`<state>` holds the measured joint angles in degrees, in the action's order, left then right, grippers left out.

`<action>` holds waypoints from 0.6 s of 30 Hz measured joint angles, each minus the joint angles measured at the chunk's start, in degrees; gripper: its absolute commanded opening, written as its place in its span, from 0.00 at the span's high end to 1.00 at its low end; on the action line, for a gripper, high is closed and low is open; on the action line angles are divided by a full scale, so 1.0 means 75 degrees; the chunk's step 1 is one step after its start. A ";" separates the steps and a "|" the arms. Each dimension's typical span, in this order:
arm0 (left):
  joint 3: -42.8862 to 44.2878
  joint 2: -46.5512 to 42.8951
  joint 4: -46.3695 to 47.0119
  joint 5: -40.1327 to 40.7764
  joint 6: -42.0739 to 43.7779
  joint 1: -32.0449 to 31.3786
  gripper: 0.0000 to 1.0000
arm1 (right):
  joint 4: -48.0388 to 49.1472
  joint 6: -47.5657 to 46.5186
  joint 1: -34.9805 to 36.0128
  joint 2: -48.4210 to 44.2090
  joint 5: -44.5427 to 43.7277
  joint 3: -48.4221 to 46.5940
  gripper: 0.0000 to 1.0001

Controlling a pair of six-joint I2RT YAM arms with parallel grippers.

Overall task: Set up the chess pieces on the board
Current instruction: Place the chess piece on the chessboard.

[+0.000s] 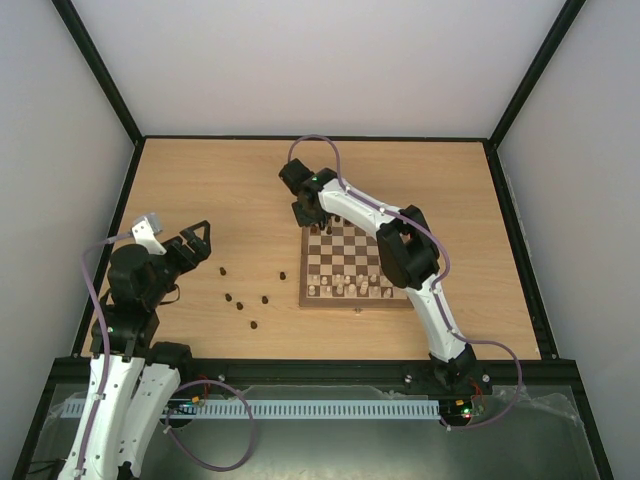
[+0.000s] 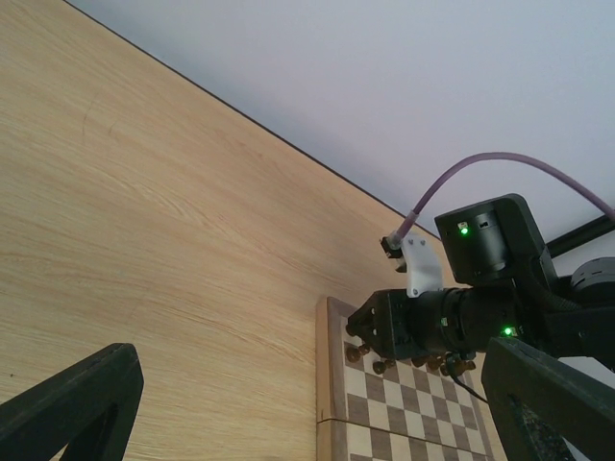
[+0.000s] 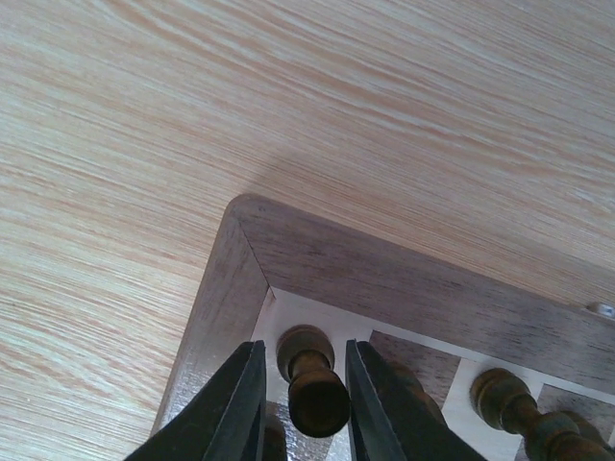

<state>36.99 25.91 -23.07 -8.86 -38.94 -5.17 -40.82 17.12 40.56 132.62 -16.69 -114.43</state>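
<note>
Your right gripper (image 3: 303, 351) sits slackened around one dark piece (image 3: 315, 399), upright on the far left corner square of the board (image 3: 384, 269) (a back-rank home, I judge), so it stands unaided. Your left gripper (image 1: 200, 243) hangs spread and empty by the loose chess pieces (image 1: 240, 305) on the bench (image 1: 200, 180).

— Any writing, numbers or labels you can read?

— None. Neither of my wrist cameras nor the view from above shows me a legible word, digit, brand or sign.

— Not even along the edge of the board?

— No. The border of the board (image 3: 384, 274) under my right pincer is plain wood, with nothing printed on it that I can read.
</note>
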 measured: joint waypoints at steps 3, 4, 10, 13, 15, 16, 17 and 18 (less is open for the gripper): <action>-0.0012 0.0000 0.0006 0.0000 0.0000 0.0000 0.00 | -0.0003 0.0006 0.0000 0.0000 0.0029 0.0041 0.71; -0.0017 0.0000 0.0003 0.0000 0.0000 0.0000 0.00 | -0.0003 0.0006 0.0000 0.0000 0.0044 0.0044 0.71; -0.0044 0.0000 0.0006 0.0000 0.0000 0.0000 0.01 | 0.0000 0.0009 0.0000 -0.0032 0.0119 0.0044 0.66; -0.0044 0.0000 0.0006 -0.0003 0.0000 0.0000 0.01 | 0.0000 0.0000 0.0000 -0.0111 0.0134 0.0044 0.56; -0.0044 0.0000 0.0006 0.0000 0.0000 0.0000 0.01 | 0.0000 0.0023 0.0000 -0.0221 0.0140 0.0044 0.48; -0.0044 0.0000 0.0006 0.0000 0.0000 0.0000 0.01 | 0.0000 0.0006 0.0003 -0.0300 0.0137 0.0044 0.41; -0.0044 0.0000 0.0009 0.0000 -0.0003 0.0000 0.01 | 0.0009 0.0041 0.0003 -0.0405 0.0137 0.0052 0.33; -0.0044 0.0000 0.0009 -0.0003 0.0000 0.0000 0.00 | 0.0044 0.0029 0.0015 -0.0548 0.0149 0.0087 0.26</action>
<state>36.67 25.91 -23.00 -8.88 -38.94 -5.17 -40.49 17.34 40.66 128.51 -15.57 -113.78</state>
